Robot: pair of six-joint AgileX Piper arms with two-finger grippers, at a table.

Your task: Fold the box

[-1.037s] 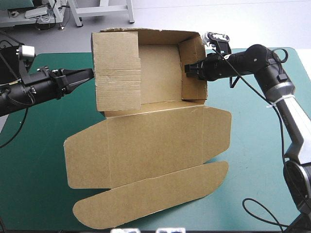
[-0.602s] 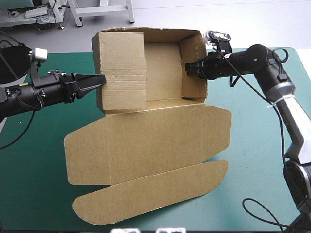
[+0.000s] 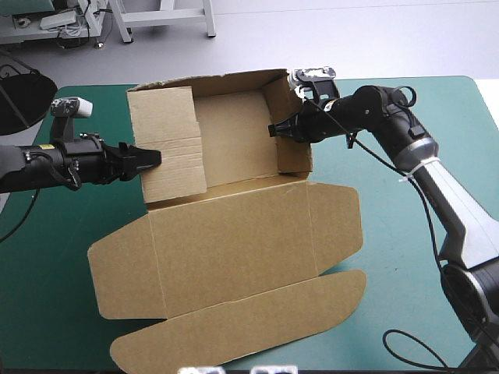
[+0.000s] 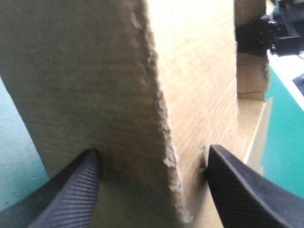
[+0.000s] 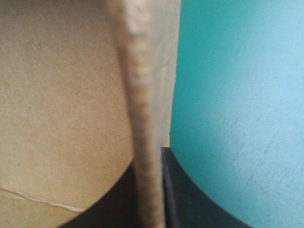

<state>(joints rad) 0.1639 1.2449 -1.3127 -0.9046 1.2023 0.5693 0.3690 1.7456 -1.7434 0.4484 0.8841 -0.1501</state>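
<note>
The cut-sheet brown cardboard box [image 3: 234, 249] is showing plain brown all over, with faint fine lines running across its raised wall. The table's smooth cover [image 3: 62, 312] is showing dark green at left and pale blue-green at right. The broad curved fingers [image 4: 71, 199] of the left gripper [image 4: 152, 152] are showing black with fine ribbing.

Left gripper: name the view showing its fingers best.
Left wrist view: the left gripper stands open astride the box wall's edge. High view shows the whole gripper there; right wrist view, nothing of it.
</note>
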